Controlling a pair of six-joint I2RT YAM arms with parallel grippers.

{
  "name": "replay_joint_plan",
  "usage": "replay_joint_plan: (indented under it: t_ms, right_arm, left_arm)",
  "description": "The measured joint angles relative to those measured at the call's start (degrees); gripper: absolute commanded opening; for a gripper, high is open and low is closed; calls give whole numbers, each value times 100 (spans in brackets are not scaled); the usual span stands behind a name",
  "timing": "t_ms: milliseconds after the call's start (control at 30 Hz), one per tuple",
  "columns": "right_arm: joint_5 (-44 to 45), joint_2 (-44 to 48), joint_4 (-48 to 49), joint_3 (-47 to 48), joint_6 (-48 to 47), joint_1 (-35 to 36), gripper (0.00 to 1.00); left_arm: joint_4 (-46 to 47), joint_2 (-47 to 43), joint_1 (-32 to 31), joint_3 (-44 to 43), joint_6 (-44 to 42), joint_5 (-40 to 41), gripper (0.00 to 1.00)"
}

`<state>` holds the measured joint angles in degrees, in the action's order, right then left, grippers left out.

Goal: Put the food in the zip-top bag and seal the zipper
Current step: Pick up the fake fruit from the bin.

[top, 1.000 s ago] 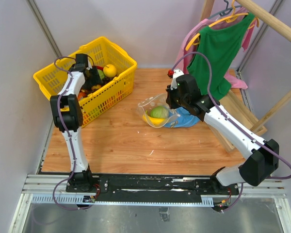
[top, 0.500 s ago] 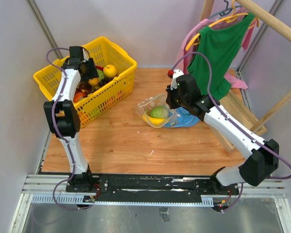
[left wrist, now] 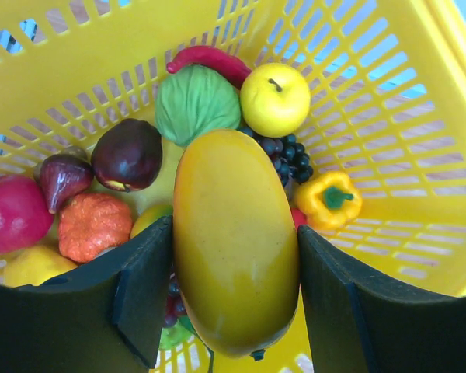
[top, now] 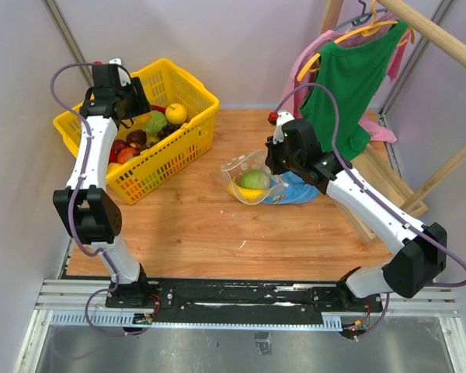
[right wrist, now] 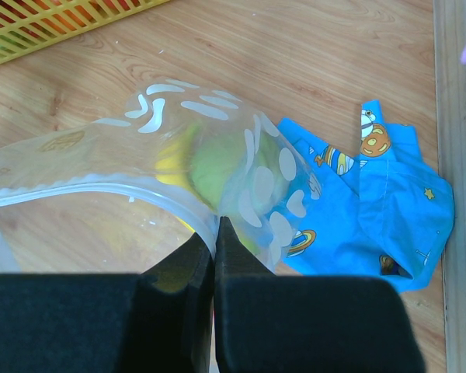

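The left claw (left wrist: 234, 289) is gripping a smooth yellow-orange oval toy fruit (left wrist: 233, 249) by its sides, its two black fingers (left wrist: 144, 295) pressing against it. It is hovering with the fruit above the yellow plastic mesh basket (top: 179, 144) at the far left of the wooden tabletop (top: 202, 225).

Below it in the basket are lying a green toy cabbage (left wrist: 196, 101), a yellow toy apple (left wrist: 275, 99), a red toy chilli (left wrist: 210, 58), a dark purple toy fruit (left wrist: 126, 154), a small yellow toy pepper (left wrist: 330, 200) and a bumpy orange toy fruit (left wrist: 93, 225).

The right claw (right wrist: 215, 233) is pinching narrowly on the mouth edge of the see-through soft plastic zip-top bag (right wrist: 140, 148), right at its pale zipper strip (right wrist: 101, 194). The bag is sitting near the middle of the tabletop, its far side overlapping the edge of a crumpled blue printed cloth (right wrist: 373, 210). Its mouth is gaping open toward the front of the table. Inside it are showing a round green toy food (right wrist: 217, 167) and a yellow piece (right wrist: 175, 159) beside it.
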<state>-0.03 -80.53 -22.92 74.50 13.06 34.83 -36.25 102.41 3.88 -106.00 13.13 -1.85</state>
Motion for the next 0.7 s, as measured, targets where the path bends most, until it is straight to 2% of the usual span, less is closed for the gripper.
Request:
replay_joint_plan:
  t_ms: [300,700]
  right_arm:
    - [-46,0,15,0,15,0,1]
    - [-101,-22,28,0,85,0,1]
  left_arm:
    - [-15,-837,-280,184,-13,-470,11]
    - [-7,-2017,-1635,778,-72,-1182,8]
